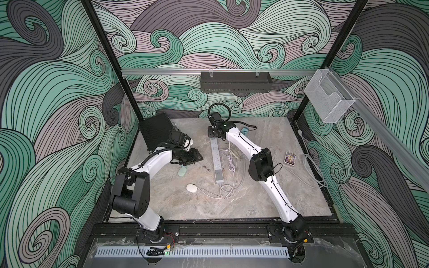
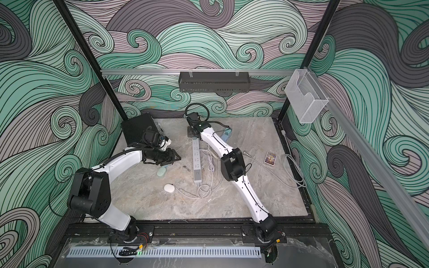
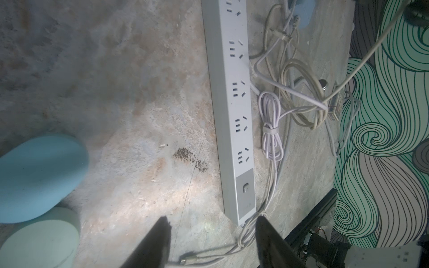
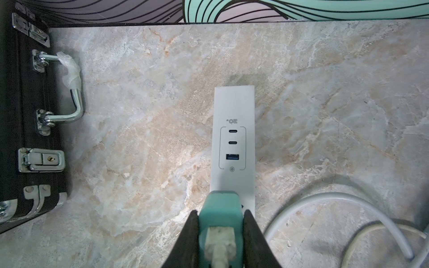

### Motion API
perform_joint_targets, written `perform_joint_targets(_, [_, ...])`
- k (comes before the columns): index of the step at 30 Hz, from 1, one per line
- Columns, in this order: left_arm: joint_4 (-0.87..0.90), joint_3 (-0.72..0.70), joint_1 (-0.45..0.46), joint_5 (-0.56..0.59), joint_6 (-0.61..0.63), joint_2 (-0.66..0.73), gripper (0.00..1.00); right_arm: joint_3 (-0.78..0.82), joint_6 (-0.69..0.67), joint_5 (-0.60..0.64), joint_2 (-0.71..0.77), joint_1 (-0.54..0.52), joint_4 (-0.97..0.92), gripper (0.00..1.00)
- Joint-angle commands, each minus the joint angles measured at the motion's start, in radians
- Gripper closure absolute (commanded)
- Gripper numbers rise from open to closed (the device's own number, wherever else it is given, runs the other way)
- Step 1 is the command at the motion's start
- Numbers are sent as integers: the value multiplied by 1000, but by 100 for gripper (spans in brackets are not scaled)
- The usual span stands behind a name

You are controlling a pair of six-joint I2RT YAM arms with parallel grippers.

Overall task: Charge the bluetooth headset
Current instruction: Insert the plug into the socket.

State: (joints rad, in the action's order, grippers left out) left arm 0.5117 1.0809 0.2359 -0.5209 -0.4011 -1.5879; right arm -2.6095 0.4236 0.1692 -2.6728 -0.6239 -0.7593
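My right gripper is shut on a teal charger plug with a white cable end stuck in its back. It holds the plug over the far end of the white power strip, just short of the USB ports. In a top view this gripper is at the strip's back end. My left gripper is open and empty, above a loose cable connector. Beside it lies a pale green oval case with a blue lid. A white oval pod lies nearer the front. Which one is the headset I cannot tell.
Tangled white and lilac cables lie right of the strip. A black case with chrome handle stands at the back left. Another teal object sits behind the right arm. A card box and a thick grey cable lie at the right.
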Motion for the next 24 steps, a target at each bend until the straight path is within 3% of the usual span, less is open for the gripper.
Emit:
perform_joint_targets(1, [2, 19, -6, -1, 14, -7, 41, 11, 2, 13, -140, -25, -263, 100])
perform_joint_targets(16, [-2, 16, -6, 36, 37, -27, 42, 5, -13, -9, -156, -16, -318, 100])
perform_joint_targets(21, [-4, 16, -6, 28, 36, -39, 42, -38, 10, -102, -168, -1, -315, 100])
perform_joint_targets(24, [-3, 7, -7, 35, 42, -29, 42, -50, 34, -92, -137, 8, -310, 86])
